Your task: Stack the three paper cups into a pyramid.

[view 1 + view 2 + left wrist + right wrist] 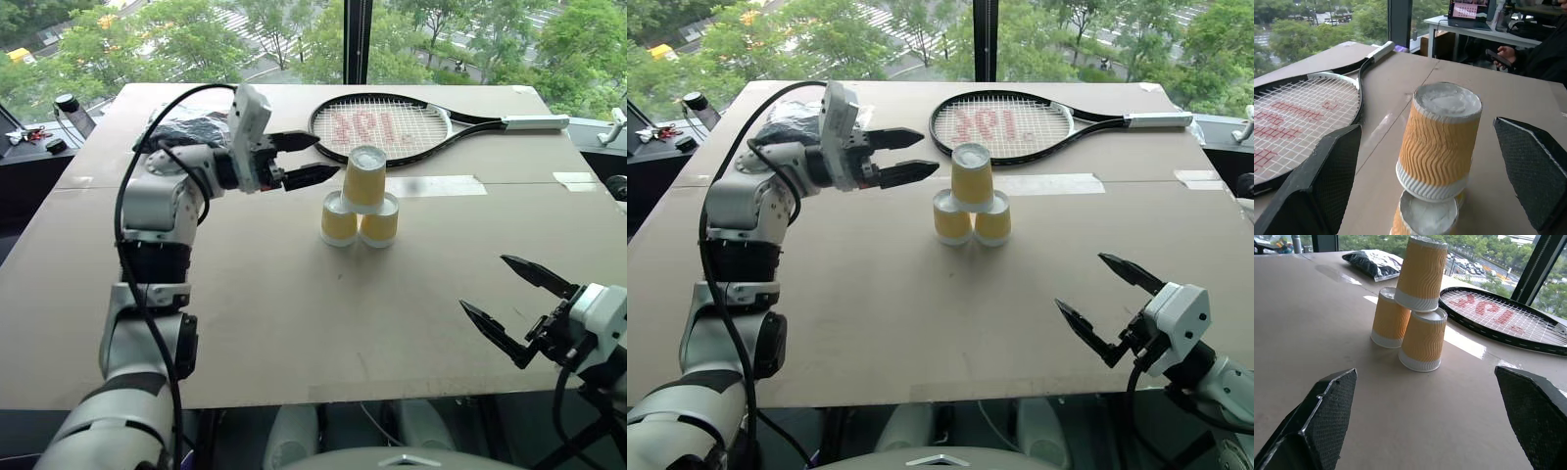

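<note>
The three paper cups stand upside down as a pyramid in the middle of the table. The top cup point(365, 178) rests on the lower left cup point(339, 219) and the lower right cup point(380, 220), which touch side by side. My left gripper point(323, 157) is open and level just left of the top cup, its fingertips short of the cup's side. In the left wrist view the top cup point(1440, 139) stands ahead between the spread fingers point(1327, 181), untouched. My right gripper point(485, 284) is open and empty near the front right of the table, well clear of the pyramid point(1413, 318).
A tennis racket point(392, 125) lies flat right behind the cups, handle toward the back right. A black bag point(186, 125) sits at the back left behind my left arm. A tape strip point(436, 184) lies right of the cups. A person's hand point(1503, 51) shows beyond the table.
</note>
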Action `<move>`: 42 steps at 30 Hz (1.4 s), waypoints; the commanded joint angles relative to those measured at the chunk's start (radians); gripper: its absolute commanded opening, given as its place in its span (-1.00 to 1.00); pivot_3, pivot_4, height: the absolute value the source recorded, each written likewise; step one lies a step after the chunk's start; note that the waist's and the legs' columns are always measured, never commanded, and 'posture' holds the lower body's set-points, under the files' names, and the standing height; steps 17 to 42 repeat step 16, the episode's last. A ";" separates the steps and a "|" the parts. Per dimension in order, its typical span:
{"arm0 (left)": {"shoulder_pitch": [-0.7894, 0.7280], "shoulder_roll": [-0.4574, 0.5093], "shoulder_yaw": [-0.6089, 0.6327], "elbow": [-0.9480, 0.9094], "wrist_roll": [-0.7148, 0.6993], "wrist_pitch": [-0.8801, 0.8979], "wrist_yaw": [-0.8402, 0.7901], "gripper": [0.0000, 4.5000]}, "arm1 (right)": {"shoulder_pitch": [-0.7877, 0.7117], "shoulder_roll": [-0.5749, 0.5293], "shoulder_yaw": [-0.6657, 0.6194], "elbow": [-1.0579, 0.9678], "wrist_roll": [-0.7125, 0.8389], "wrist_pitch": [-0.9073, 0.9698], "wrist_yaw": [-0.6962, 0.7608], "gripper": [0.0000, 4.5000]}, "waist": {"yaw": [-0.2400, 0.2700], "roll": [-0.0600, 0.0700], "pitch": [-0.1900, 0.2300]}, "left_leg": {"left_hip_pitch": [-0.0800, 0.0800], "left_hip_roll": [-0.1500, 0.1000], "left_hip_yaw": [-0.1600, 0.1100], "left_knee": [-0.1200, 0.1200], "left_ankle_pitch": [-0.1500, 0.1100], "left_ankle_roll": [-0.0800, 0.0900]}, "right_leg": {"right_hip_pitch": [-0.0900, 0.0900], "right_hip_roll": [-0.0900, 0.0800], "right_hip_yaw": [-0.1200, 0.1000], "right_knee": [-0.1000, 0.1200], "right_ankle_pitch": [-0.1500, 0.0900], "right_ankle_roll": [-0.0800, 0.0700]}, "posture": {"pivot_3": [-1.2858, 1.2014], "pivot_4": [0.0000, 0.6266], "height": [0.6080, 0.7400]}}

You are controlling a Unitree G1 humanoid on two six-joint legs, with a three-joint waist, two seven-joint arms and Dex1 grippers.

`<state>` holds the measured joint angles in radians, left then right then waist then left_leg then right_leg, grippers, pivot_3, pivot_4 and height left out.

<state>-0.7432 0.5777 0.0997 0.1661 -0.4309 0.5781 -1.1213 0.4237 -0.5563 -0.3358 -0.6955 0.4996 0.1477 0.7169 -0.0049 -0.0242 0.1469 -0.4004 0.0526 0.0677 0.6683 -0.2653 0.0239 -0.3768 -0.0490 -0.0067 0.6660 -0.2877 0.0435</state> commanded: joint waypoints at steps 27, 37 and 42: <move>1.002 -0.025 0.349 -0.588 -0.147 -0.086 0.211 0.97 | -0.046 -0.090 -0.071 0.264 0.015 -0.048 0.171 1.00 | 0.019 0.000 -0.001 | 0.003 0.001 0.000 -0.001 -0.003 0.005 | 0.002 -0.003 0.003 0.000 0.000 -0.001 | 0.03 -0.52 1.00; 1.002 -0.025 0.349 -0.588 -0.147 -0.086 0.211 0.97 | -0.046 -0.090 -0.071 0.264 0.015 -0.048 0.171 1.00 | 0.019 0.000 -0.001 | 0.003 0.001 0.000 -0.001 -0.003 0.005 | 0.002 -0.003 0.003 0.000 0.000 -0.001 | 0.03 -0.52 1.00; 1.002 -0.025 0.349 -0.588 -0.147 -0.086 0.211 0.97 | -0.046 -0.090 -0.071 0.264 0.015 -0.048 0.171 1.00 | 0.019 0.000 -0.001 | 0.003 0.001 0.000 -0.001 -0.003 0.005 | 0.002 -0.003 0.003 0.000 0.000 -0.001 | 0.03 -0.52 1.00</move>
